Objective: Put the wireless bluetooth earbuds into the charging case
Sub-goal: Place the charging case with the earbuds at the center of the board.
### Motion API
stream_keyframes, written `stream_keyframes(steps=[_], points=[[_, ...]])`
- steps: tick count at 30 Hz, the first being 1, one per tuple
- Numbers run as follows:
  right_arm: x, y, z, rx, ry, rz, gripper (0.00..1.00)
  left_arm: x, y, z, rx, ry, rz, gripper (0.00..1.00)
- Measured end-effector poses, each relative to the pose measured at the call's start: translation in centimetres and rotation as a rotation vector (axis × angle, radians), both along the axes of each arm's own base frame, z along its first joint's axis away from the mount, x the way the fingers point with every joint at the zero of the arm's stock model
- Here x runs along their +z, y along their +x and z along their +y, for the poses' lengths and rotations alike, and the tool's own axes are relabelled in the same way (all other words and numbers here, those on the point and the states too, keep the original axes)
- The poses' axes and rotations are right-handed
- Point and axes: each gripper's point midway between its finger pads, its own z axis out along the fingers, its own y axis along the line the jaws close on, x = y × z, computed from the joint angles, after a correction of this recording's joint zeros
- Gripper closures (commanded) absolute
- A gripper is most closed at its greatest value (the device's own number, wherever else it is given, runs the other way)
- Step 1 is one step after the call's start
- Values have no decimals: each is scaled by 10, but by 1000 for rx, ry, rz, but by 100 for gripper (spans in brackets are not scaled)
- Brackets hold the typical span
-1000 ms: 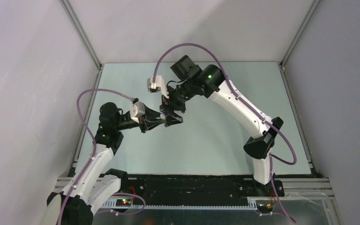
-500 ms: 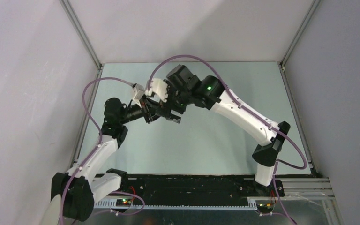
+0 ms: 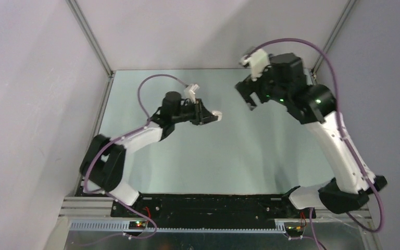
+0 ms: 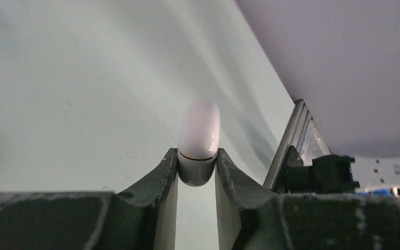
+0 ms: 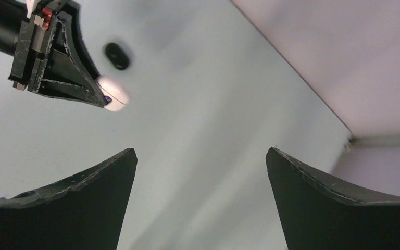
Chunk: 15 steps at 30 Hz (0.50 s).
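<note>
Your left jaws are clamped on the charging case (image 4: 199, 136), held clear above the tabletop (image 3: 229, 156), its long axis poking straight out past the tips toward 3 o'clock, lid closed. Farther off, at about 1 o'clock from it and well apart, your right jaws hang wide and empty. No earbuds show in any view.

Top cam sits high above and behind the robot, tilted down, so it gets the whole worktop (image 3: 229, 156) from far off. Left wrist cam is right up close, peering out along the left jaws, low across the worktop toward a wall (image 4: 344, 62). Right wrist cam hangs high, looking down between the right jaws. All three catch the charging case (image 3: 217, 114) in the left jaws.
</note>
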Motion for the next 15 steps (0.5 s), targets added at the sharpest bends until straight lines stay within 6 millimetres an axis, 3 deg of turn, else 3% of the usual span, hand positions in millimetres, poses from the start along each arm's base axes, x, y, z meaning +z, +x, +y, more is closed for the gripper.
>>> stream_keyframes(steps=[3,6,10,13,15], points=[[12,-1,-47,-127,30,-36,1,-23,24,-25,52,67,130,93],[11,2,-84,-249,38,-46,1,-43,52,-51,98,115,214,93],[0,12,-98,-314,29,-17,1,-81,62,-67,131,180,303,91],[-13,21,-102,-349,32,24,1,-113,57,-64,167,248,369,89],[-20,26,-102,-369,43,53,1,-128,54,-60,192,287,409,80]])
